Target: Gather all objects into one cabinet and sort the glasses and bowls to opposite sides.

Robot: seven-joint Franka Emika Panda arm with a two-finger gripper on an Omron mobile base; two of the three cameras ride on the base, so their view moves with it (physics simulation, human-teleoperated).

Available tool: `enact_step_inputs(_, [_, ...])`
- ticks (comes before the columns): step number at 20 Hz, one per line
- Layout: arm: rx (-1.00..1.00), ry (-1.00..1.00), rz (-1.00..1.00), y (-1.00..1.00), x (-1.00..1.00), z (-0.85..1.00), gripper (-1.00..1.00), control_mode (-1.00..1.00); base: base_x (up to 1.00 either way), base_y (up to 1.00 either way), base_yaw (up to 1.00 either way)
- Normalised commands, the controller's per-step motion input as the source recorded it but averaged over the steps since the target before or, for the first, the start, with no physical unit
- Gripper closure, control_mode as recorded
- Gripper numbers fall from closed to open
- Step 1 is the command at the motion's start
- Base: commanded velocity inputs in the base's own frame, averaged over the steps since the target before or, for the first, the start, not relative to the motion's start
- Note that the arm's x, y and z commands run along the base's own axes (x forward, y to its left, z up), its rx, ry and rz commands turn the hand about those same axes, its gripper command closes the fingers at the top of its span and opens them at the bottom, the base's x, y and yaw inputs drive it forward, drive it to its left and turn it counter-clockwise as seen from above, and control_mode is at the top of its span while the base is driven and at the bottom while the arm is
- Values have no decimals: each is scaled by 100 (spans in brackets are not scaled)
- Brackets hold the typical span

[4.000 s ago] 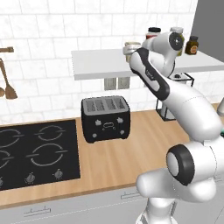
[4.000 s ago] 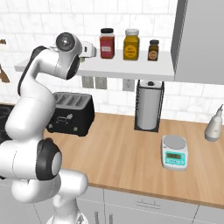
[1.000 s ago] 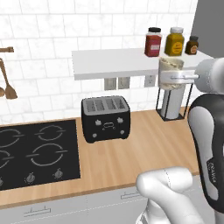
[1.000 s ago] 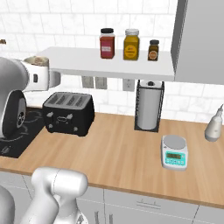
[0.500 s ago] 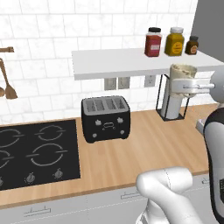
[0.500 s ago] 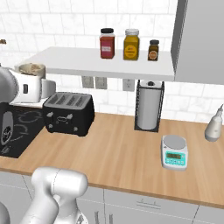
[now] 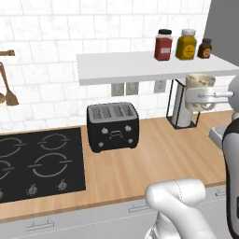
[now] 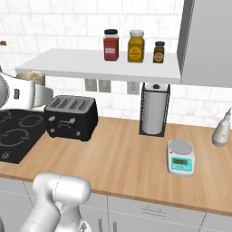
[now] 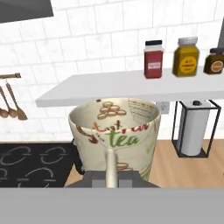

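Observation:
My gripper (image 7: 200, 98) is shut on the cream mug (image 7: 200, 87), holding it upright in the air, below the shelf's front edge and well above the wooden counter. In the right base view the mug (image 8: 33, 77) shows at the far left above my gripper (image 8: 30, 92). The hand view has the mug (image 9: 114, 130) close up, with "tea" printed on its outside and its handle toward the camera. Three lidded jars stand on the white wall shelf (image 7: 130, 66): a red one (image 7: 163, 45), a yellow one (image 7: 186, 44) and a small dark one (image 7: 204, 48). The orange cup, blue cup and bowl are out of view.
A black toaster (image 7: 112, 126) stands on the counter beside the black hob (image 7: 37, 161). A paper-towel holder (image 8: 155, 108), a small kitchen scale (image 8: 181, 157) and a soap dispenser (image 8: 221, 130) stand to the right. Wooden spoons (image 7: 7, 88) hang on the wall.
The arm has swung away from the wall shelf with the mug in its grip, carrying it out and down, to the right in the left base view. The last half second shows little motion.

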Motion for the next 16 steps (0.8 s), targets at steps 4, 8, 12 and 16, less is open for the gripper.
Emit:
enact_step_inputs(4, [-2, 6, 0, 0, -10, 0, 100, -100, 0, 0, 0])
enact_step_inputs(8, [-2, 2, 0, 0, -12, -3, 100, -100, 0, 0, 0])
enact_step_inputs(12, [-1, 0, 0, 0, -4, -3, 100, 100, -27, 2, 0])
enact_step_inputs(16, [0, 0, 0, 0, 0, 0, 100, 100, -85, 68, 9])
